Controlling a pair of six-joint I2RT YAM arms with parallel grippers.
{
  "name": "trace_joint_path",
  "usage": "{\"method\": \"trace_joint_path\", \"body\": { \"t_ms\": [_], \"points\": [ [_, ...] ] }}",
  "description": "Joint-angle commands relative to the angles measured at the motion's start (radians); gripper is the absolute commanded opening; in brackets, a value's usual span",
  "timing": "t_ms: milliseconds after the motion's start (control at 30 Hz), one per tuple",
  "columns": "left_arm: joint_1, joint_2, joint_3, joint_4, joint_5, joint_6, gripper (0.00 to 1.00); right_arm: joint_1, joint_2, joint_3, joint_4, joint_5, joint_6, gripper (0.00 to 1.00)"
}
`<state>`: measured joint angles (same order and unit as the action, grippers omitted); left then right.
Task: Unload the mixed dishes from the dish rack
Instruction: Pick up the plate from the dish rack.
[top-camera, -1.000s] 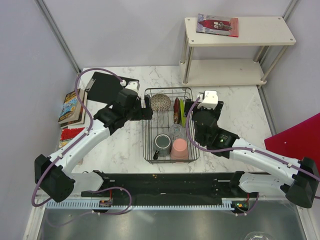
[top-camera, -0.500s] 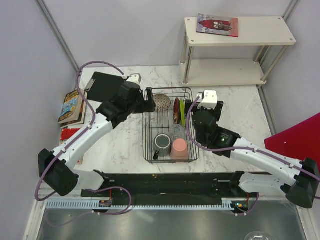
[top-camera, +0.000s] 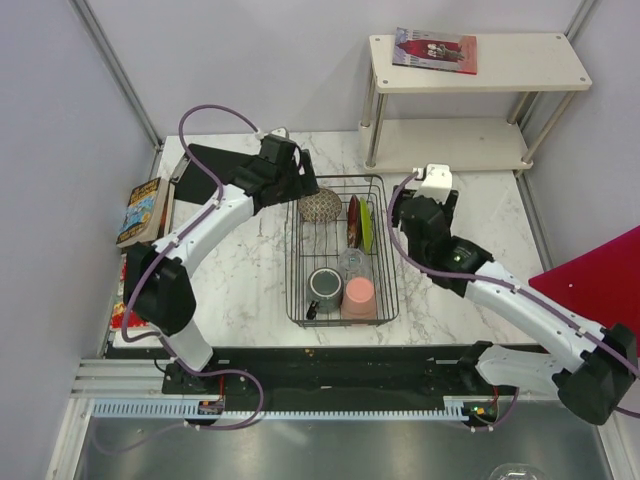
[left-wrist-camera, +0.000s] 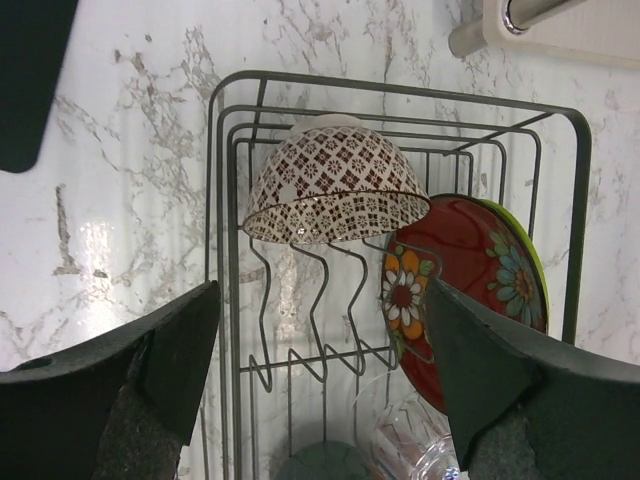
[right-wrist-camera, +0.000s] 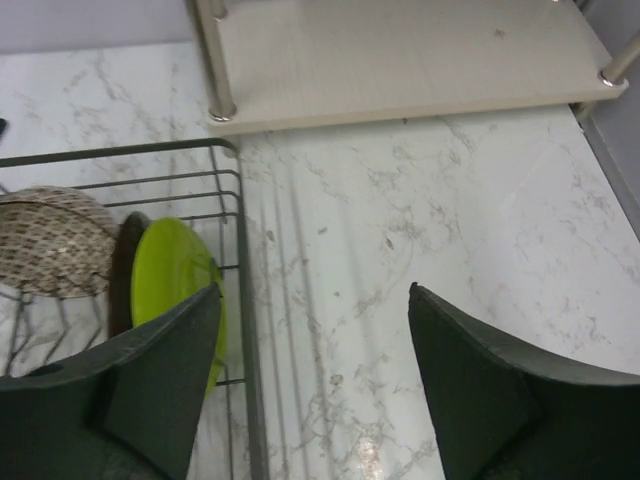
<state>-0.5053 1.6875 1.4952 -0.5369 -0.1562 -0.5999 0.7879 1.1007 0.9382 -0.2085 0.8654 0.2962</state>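
The black wire dish rack (top-camera: 296, 262) stands mid-table. It holds the speckled bowl (top-camera: 320, 206) on its side at the back, the red patterned plate (top-camera: 353, 222) and lime-green plate (top-camera: 366, 226) upright, the clear glass (top-camera: 351, 262), the dark grey mug (top-camera: 324, 285) and the pink cup (top-camera: 358, 296). My left gripper (top-camera: 303, 190) is open and empty over the rack's back left corner, above the bowl (left-wrist-camera: 335, 190) and next to the red plate (left-wrist-camera: 455, 285). My right gripper (top-camera: 400, 216) is open and empty over the rack's right rim (right-wrist-camera: 245, 340), beside the green plate (right-wrist-camera: 172, 275).
A flat black mat (top-camera: 212, 172) lies at the back left, with books (top-camera: 140, 212) at the left edge. A white two-tier shelf (top-camera: 450, 140) stands at the back right with a magazine (top-camera: 435, 49) on top. A red panel (top-camera: 600, 275) is at the right.
My left arm swung from the rack's left side toward the back, now over the rack's back left corner. My right gripper shifted slightly back and right. Both stayed open.
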Motion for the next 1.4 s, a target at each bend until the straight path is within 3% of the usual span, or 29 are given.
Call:
{"method": "trace_joint_path", "body": {
  "t_ms": [0,133,167,433,1367],
  "points": [
    [-0.006,-0.04,-0.055,0.005,0.053,-0.11,0.89,-0.098,0.073,0.057,-0.078,-0.158,0.087,0.77],
    [-0.022,-0.152,-0.193,0.003,0.092,-0.152,0.89,-0.098,0.151,0.085,-0.06,-0.178,0.086,0.54],
    [-0.038,-0.219,-0.251,0.002,0.087,-0.156,0.89,-0.098,0.177,0.097,-0.055,-0.18,0.086,0.52],
    [-0.05,-0.436,-0.386,0.006,0.0,-0.109,0.89,-0.096,0.275,0.151,-0.014,-0.249,0.086,0.54],
    [-0.118,-0.353,-0.394,0.035,0.003,-0.097,0.89,-0.016,0.323,0.083,0.02,-0.362,0.077,0.56]
  ]
}}
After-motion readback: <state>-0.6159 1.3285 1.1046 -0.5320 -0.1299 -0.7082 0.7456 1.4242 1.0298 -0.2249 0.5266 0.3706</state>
